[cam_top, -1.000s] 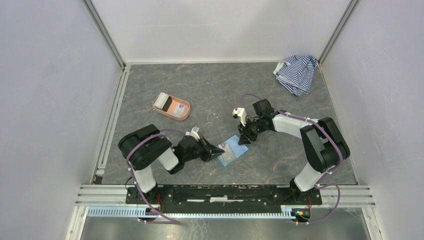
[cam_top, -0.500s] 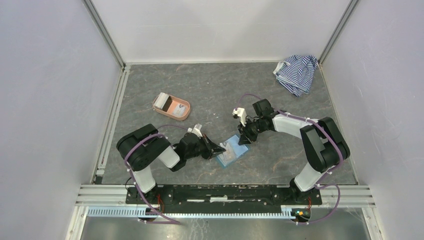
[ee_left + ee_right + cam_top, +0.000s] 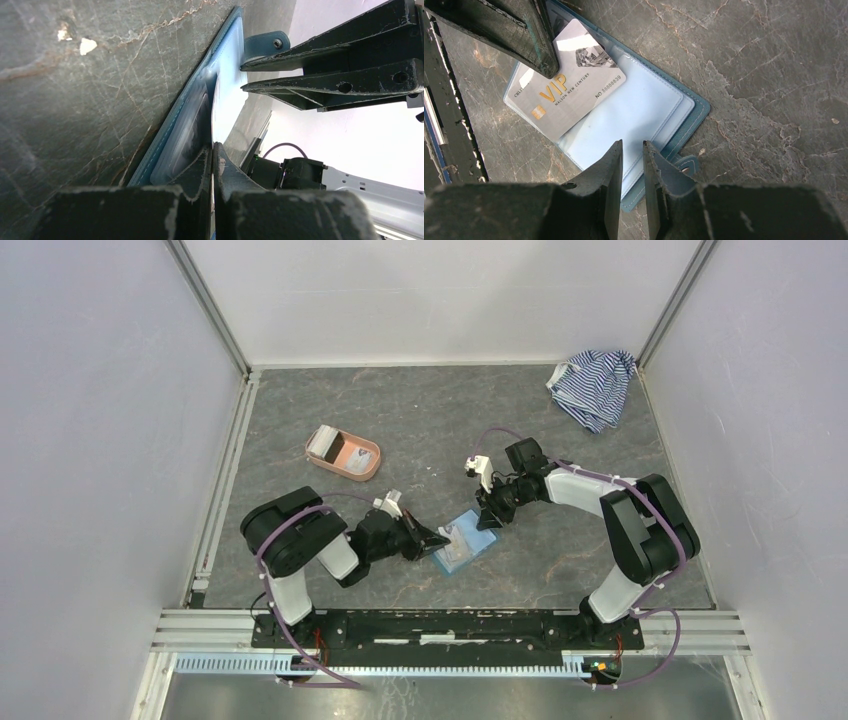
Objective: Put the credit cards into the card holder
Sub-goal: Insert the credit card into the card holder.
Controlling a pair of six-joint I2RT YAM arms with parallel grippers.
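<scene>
Left claw (image 3: 212, 150) pinches 1 card (image 3: 569, 90); right claw (image 3: 630, 150) hangs slightly open over the wallet (image 3: 654, 110). I'd push right, flat.

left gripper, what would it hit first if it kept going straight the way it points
The left gripper would likely first push the credit card lying on the open card holder.

We've got a teal card holder (image 3: 690, 116), pale blue inside, a silver-grey credit card (image 3: 569, 95) with gold VIP lettering on it, and beyond it a salmon-pink tray (image 3: 366, 472) and a blue-white striped cloth (image 3: 594, 387).
</scene>
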